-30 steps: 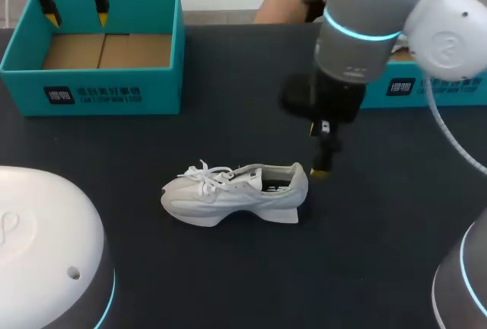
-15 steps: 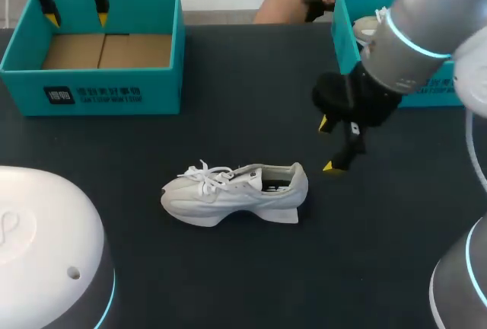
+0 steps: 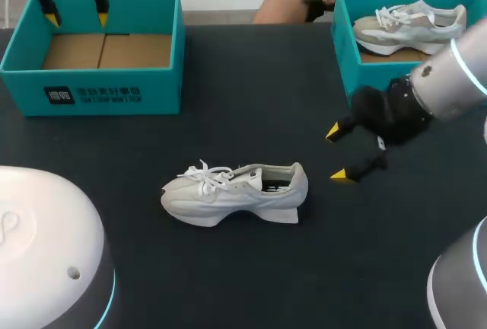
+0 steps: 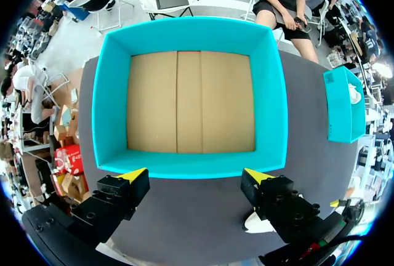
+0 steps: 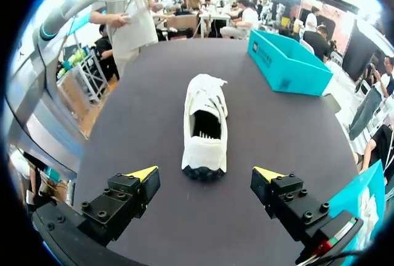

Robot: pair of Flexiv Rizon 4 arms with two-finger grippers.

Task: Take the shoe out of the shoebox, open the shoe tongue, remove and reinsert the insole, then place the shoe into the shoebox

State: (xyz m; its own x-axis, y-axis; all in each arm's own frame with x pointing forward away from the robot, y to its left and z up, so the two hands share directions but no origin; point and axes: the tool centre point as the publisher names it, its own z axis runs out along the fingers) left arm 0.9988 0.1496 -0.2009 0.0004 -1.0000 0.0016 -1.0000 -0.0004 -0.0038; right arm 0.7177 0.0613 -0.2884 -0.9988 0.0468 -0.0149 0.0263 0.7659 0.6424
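A white shoe (image 3: pixel 236 192) lies on its sole in the middle of the dark table, toe to the left, laces up; in the right wrist view the shoe (image 5: pixel 205 124) sits ahead of the fingers, heel nearest. My right gripper (image 3: pixel 339 152) hangs open just right of the heel, apart from it, nothing between its yellow tips (image 5: pixel 207 172). An empty teal shoebox (image 3: pixel 95 51) stands at the back left with a bare cardboard floor (image 4: pixel 189 101). My left gripper (image 3: pixel 74 18) hovers open over that box's far-left part (image 4: pixel 196 176).
A second teal shoebox (image 3: pixel 346 39) at the back right holds another white shoe (image 3: pixel 411 26). My two arm bases fill the near left (image 3: pixel 46 253) and near right (image 3: pixel 460 283) corners. Bare dark tabletop surrounds the middle shoe.
My right arm has swung rightward and away from the shoe's heel, uncovering the back right box. The gripper stayed open. The shoe and my left arm have not moved.
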